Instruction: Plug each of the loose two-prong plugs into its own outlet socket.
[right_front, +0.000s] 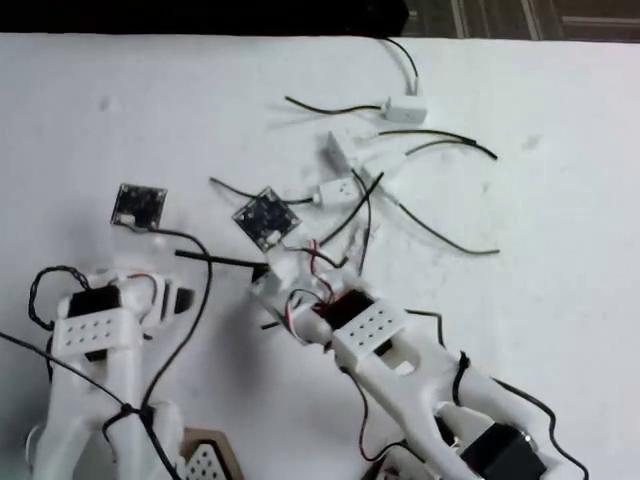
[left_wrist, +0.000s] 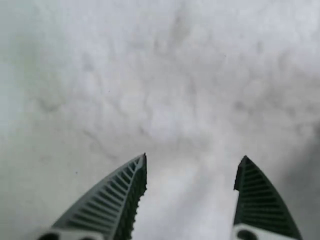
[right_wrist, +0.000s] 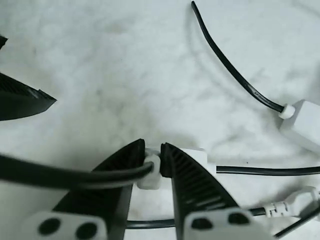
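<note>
Right tool (right_wrist: 152, 147) is pinching a small white plastic two-prong plug (right_wrist: 148, 176) by its body, its thin black cable (right_wrist: 60, 175) trailing off sideways. It is sitting low over the white matte surface (right_front: 560, 250), at 7 o'clock from the cluster of white rectangular socket blocks (right_front: 335, 190), probably for lining it up with one. Left tool (left_wrist: 195, 160) is hanging spread and empty over bare surface at 8 o'clock, likely parked clear of the cables.

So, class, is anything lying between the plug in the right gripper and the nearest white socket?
No. Nothing lies between the plug in the right gripper and that socket.
</note>
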